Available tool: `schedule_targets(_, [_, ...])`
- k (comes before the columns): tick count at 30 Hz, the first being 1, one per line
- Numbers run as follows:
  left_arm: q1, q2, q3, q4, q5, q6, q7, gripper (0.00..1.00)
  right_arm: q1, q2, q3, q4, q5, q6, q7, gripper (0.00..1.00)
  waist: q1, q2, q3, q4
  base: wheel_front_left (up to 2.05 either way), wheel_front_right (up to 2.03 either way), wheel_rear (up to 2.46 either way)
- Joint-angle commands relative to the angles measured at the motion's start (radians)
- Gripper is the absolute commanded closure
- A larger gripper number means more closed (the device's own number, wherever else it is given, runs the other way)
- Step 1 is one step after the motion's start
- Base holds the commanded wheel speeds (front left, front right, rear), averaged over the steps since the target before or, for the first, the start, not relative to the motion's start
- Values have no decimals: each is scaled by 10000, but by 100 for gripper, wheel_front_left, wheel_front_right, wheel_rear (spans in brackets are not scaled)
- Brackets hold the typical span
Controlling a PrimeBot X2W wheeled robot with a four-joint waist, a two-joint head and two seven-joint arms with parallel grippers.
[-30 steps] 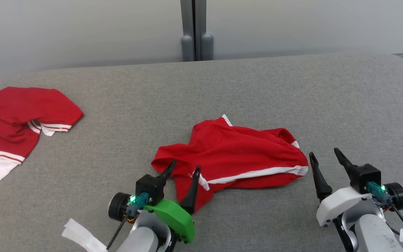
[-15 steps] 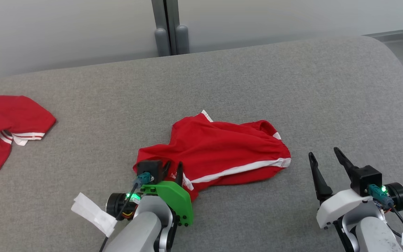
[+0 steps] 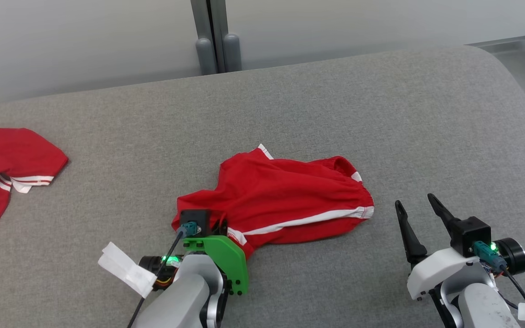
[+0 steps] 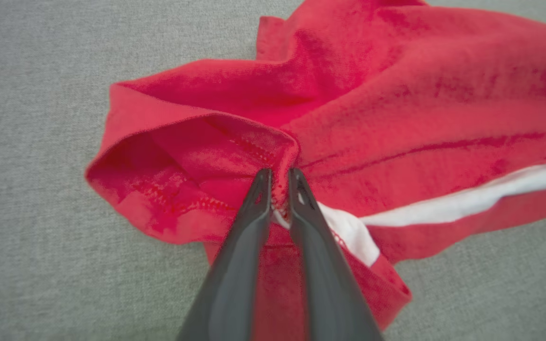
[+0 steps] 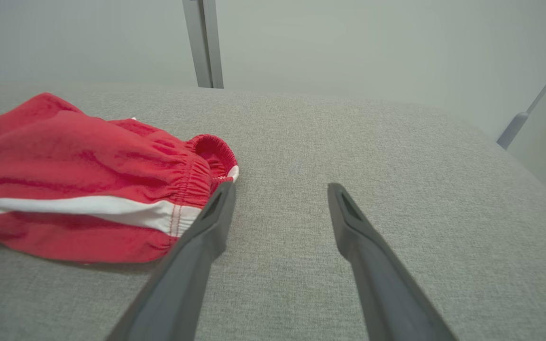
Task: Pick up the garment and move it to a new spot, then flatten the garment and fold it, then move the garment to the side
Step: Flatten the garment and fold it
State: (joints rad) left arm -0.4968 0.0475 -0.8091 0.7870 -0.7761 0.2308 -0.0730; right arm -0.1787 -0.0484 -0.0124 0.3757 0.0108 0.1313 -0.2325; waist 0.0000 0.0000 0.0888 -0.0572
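The garment (image 3: pixel 285 200) is a crumpled pair of red shorts with a white side stripe, lying mid-surface. My left gripper (image 3: pixel 221 225) sits at its near left corner, fingertips buried in the cloth. In the left wrist view, the left gripper (image 4: pixel 279 175) is shut on a pinched fold of the garment (image 4: pixel 396 94) at the hem, beside the white stripe. My right gripper (image 3: pixel 414 200) stands open to the right of the shorts, nothing between its fingers. In the right wrist view, the right gripper (image 5: pixel 281 185) has its left finger close to the elastic waistband of the garment (image 5: pixel 64 156).
A second red garment with white trim (image 3: pixel 7 164) lies at the far left edge. The grey padded surface (image 3: pixel 335 105) extends back to a pale wall with two grey posts (image 3: pixel 212 45). A white tag (image 3: pixel 123 269) hangs from my left arm.
The camera has shifted. My left gripper reached forward onto the shorts' near corner and closed on a fold of the hem. The right gripper stays open and has hardly moved.
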Motion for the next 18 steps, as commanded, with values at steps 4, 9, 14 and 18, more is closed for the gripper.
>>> schedule_targets(4, [-252, 54, -153, 158, -249, 3, -246, 100, -5, -38, -63, 17, 46, -10, -87, 0, 0, 0, 19, 28, 0, 0, 0])
schedule_targets(9, [-8, 74, -219, 72, -320, -250, -676, 100, 159, -38, -294, -7, 3, -10, -125, 0, 0, 0, -12, 227, 0, 0, 0])
schedule_targets(14, [472, 503, -105, -382, -478, -434, -955, 100, 250, -38, -425, -17, 52, -10, -171, 0, 0, 0, -82, 453, 0, 0, 0])
schedule_targets(18, [792, 1041, 43, -896, -522, -394, -1095, 100, 262, -38, -426, -2, 69, -10, -182, 0, 0, 0, -121, 579, 0, 0, 0])
